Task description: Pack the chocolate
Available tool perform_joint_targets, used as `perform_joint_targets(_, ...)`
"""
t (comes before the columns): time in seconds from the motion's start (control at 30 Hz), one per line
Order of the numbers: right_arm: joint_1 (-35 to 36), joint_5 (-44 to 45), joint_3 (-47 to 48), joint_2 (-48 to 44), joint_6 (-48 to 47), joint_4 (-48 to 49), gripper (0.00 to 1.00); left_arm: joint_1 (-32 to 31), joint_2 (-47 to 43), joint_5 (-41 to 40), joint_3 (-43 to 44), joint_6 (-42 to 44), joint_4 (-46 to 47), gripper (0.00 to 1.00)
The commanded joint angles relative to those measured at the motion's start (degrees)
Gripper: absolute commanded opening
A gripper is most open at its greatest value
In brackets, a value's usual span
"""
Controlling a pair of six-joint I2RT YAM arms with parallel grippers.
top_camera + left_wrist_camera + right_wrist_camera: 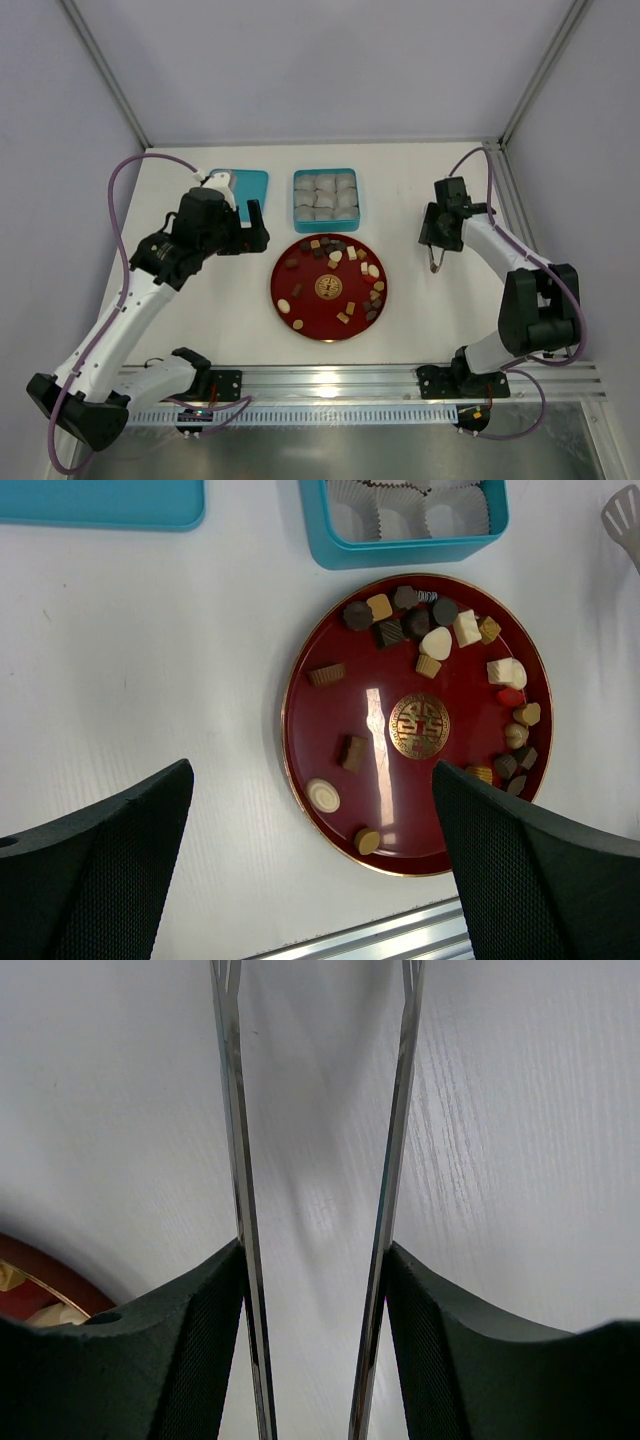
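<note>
The chocolate (335,262), several small dark, tan and cream pieces, lies scattered on a round red plate (312,306), mostly along its far and right side; in the left wrist view the chocolate (436,642) and plate (400,810) lie below the camera. My left gripper (253,230) hangs open just left of the plate, and the left gripper (310,770) has nothing between its black fingers (110,860). My right gripper (437,238) is right of the plate, shut on metal tongs (436,262). Both tongs arms (232,1160) press against its pads (200,1330).
A teal box (325,212) lined with white crinkled paper cups stands just beyond the plate, and its wall (405,552) shows in the left wrist view. A flat teal lid (250,183) lies to its left. An aluminium rail (330,380) runs along the near edge.
</note>
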Motion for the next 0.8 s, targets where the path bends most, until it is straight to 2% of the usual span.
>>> perform_joint_targets(0.0,0.4,0.4,3.5,-3.1,0.0,-1.6,0.57,0.3,0.1,0.4,0.1,0.2,1.1,1.00)
perform_joint_targets(0.77,0.7,-1.1,8.5,-6.6,-0.4,-7.2,0.57,0.3,0.5,0.8,-0.1,-0.4,1.7,1.00)
